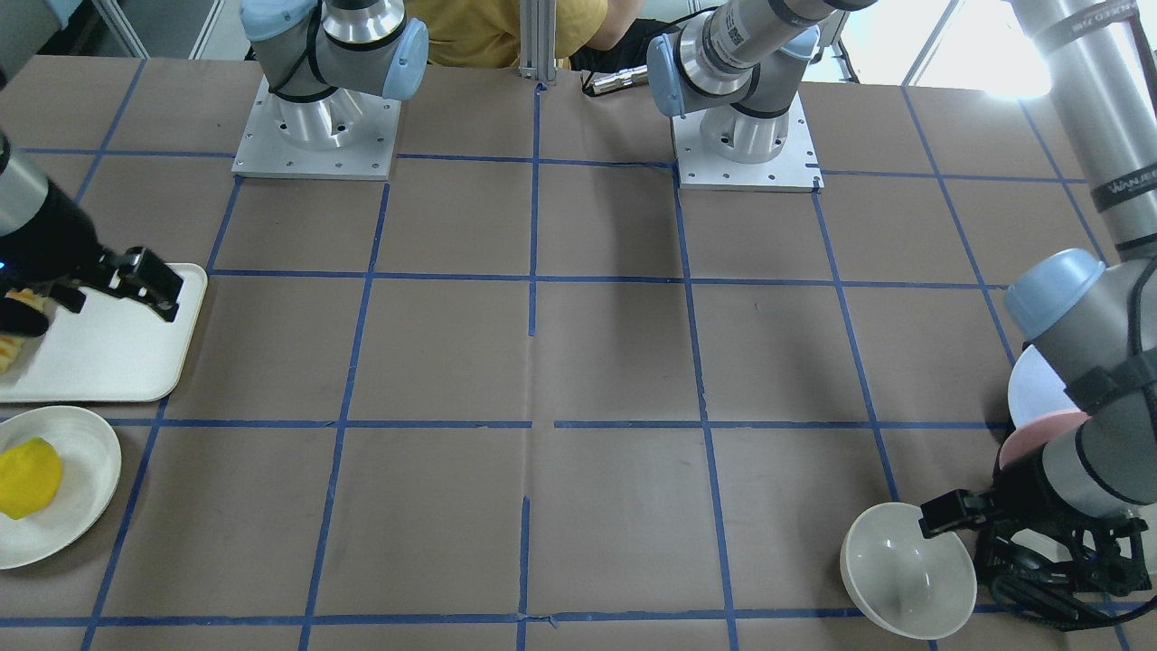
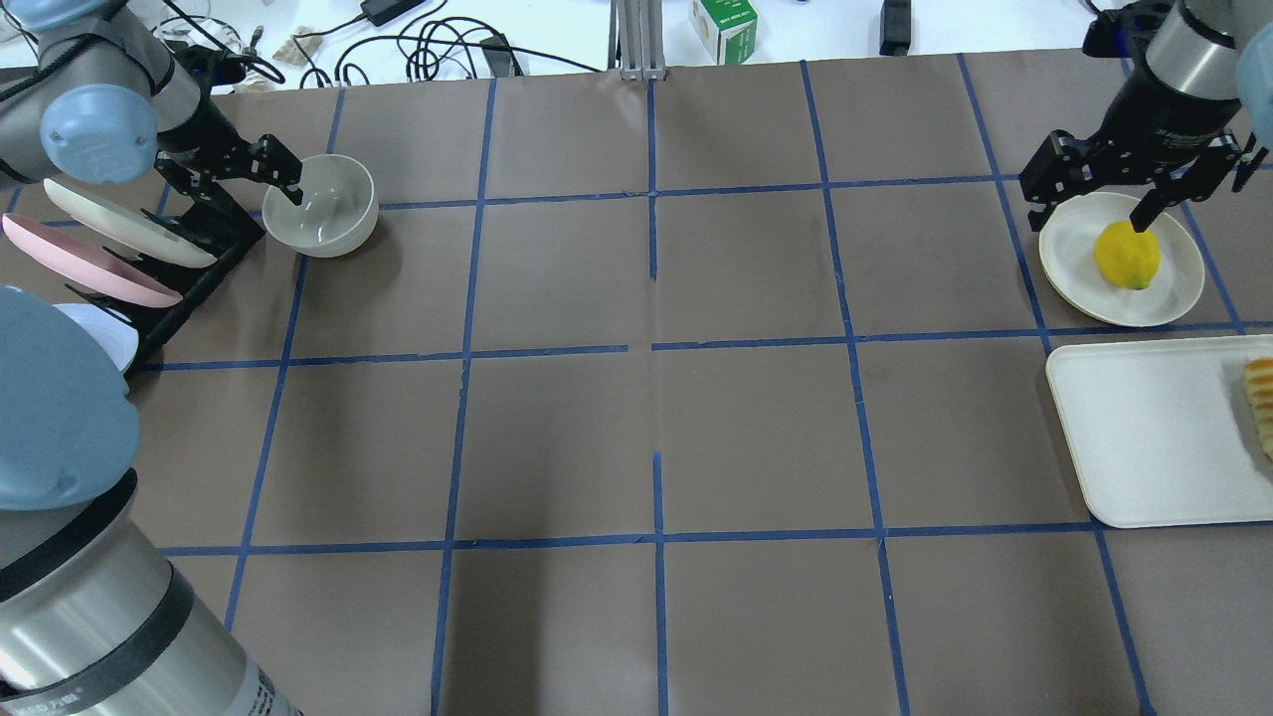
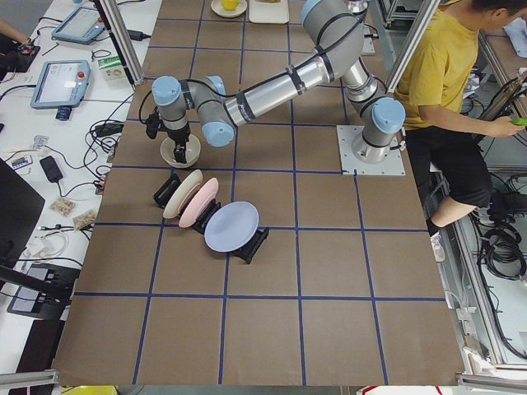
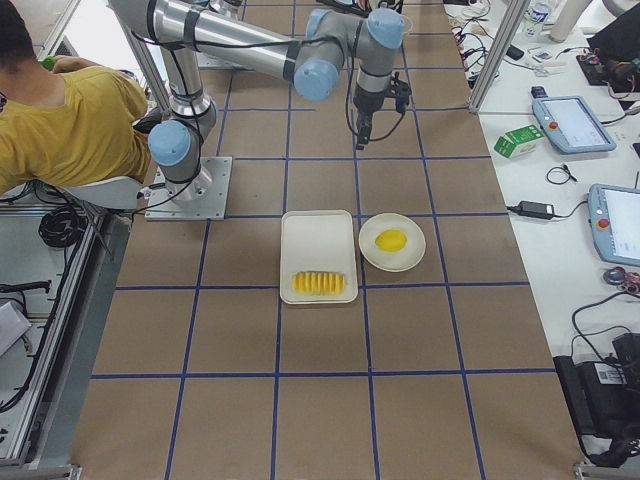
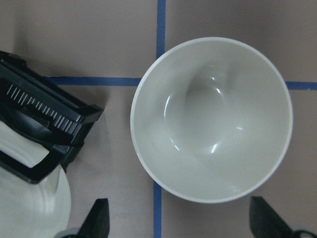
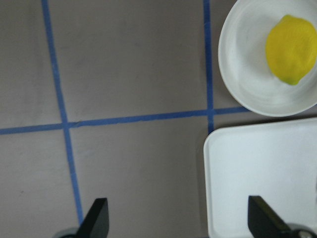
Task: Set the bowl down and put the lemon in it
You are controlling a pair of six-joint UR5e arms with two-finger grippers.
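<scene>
Overhead exterior: bowl (image 2: 319, 205) just beside rack (image 2: 214, 237)

— How are the arms finished?
— Silver-grey tubing is used on the left arm (image 1: 1076, 99) and right arm (image 1: 357, 23); pale blue caps (image 1: 1053, 289) are fitted over the joints. Black bands (image 1: 1125, 194) with white lettering are seen at 3 o'clock in the front-facing view.
— And the bases, the ends?
— Square metal plates (image 1: 258, 158), dotted with screw holes, are seen at 11 and 1 o'clock. The left gripper (image 5: 183, 223) and right gripper (image 6: 181, 218) are made in black.

Lemon (image 6: 290, 48) on round plate (image 6: 242, 74), top right; tray (image 6: 257, 173) just below; gripper (image 6: 176, 218) jaws spread.
</scene>
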